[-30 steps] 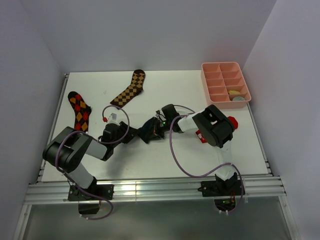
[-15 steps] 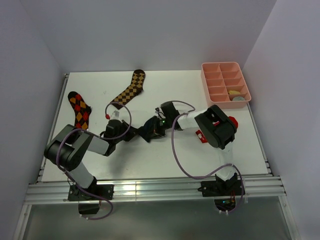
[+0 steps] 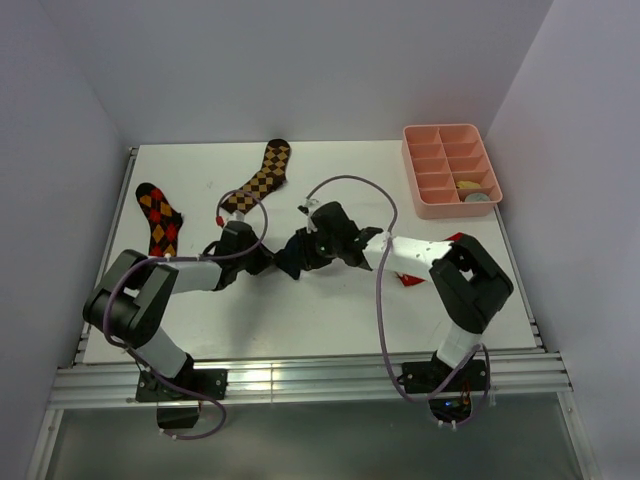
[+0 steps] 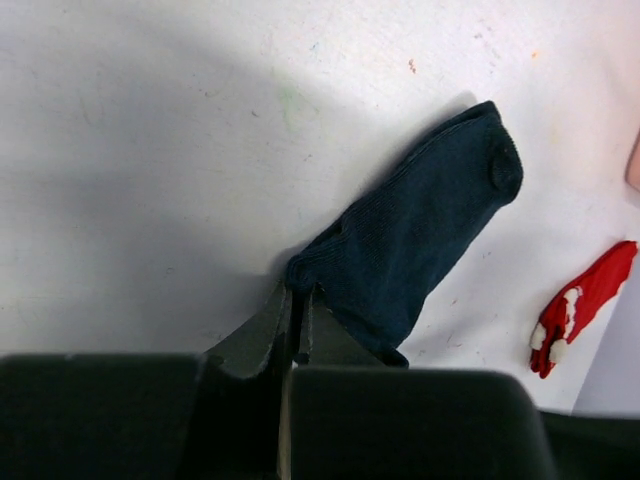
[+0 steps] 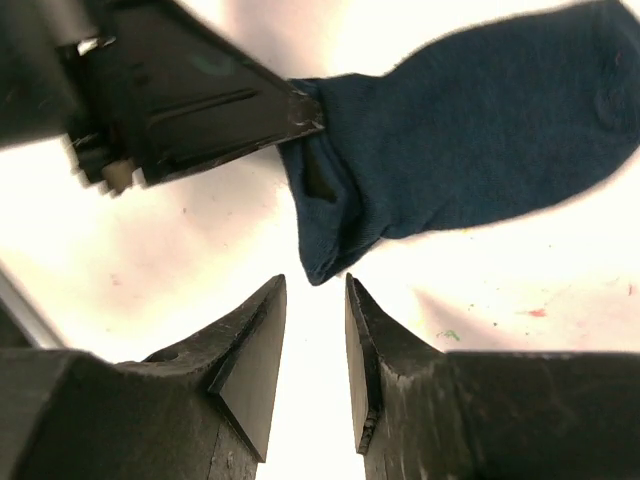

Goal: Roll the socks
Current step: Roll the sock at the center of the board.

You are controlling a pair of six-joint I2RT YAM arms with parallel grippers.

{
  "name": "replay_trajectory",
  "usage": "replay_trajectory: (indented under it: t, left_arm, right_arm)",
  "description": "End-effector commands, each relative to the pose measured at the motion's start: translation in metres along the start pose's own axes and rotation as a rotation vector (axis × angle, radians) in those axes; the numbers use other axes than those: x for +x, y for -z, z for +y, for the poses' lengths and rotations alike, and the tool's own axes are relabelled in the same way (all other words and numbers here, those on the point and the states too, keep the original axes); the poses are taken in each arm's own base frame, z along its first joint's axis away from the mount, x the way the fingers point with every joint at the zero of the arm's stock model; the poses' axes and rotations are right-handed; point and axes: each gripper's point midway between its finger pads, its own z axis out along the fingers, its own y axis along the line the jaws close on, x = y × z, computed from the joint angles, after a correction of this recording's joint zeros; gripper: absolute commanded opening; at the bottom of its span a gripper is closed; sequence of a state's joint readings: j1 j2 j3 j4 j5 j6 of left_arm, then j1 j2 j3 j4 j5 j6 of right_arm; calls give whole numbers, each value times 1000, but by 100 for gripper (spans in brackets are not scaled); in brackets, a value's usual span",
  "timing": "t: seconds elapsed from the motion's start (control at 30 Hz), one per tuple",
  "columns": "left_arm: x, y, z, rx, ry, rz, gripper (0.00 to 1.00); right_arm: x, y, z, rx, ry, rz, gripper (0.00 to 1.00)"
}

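Note:
The dark navy sock [image 4: 420, 235] lies flat on the white table, mid-table in the top view [image 3: 292, 262]. My left gripper [image 4: 297, 292] is shut on the edge of its cuff, reaching in from the left [image 3: 270, 260]. My right gripper [image 5: 315, 285] is open, its fingertips just short of the cuff's loose corner [image 5: 318, 265] and holding nothing. It points left at the sock from the right [image 3: 306, 250]. A mustard yellow sock [image 3: 468, 184] and a grey sock [image 3: 479, 197] sit in the pink tray.
The pink compartment tray [image 3: 412, 170] stands at the back right. A brown checkered sock [image 3: 258, 178] and a red-orange argyle sock [image 3: 160, 220] lie at the back left. A red sock with white trim [image 4: 585, 305] lies right of the navy one, partly under the right arm [image 3: 408, 276].
My left gripper closed on the navy sock's cuff. My right gripper let go of the sock and opened, and the right arm's elbow swung out to the right.

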State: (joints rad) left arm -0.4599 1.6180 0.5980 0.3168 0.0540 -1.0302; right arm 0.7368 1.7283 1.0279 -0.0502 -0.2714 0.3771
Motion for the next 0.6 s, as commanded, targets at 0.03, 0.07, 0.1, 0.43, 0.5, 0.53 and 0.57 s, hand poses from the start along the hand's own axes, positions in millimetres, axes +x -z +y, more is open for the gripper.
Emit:
replay_trajectory:
  t: [0.03,0.07,0.1,0.43,0.5,0.53,0.57]
  left_arm:
    - [10,1,22,-146,-62,73,0]
    - [9,1,21,-151,-67,80,0]
    - [10,0,20,-150,-68,86,0]
    - [9,-2,11,-153,-92,123,0]
    - [8,-3,9,-148,-97,127,0]
    - [8,-3,8,-146,-97,127,0]
    - [7,-2,7,-145,-97,123,0]
  right_arm:
    - [-21,9,3,118,295,-162,38]
    - [-19,8,7,117,326,-172,38]
    - [-20,6,12,120,368,-192,38]
    - [-16,-13,30,140,541,-225,46]
    - [-18,-17,33,134,554,-216,46]
    - [-16,-21,31,140,559,-209,46]
    - [-18,-22,34,135,570,-215,46]
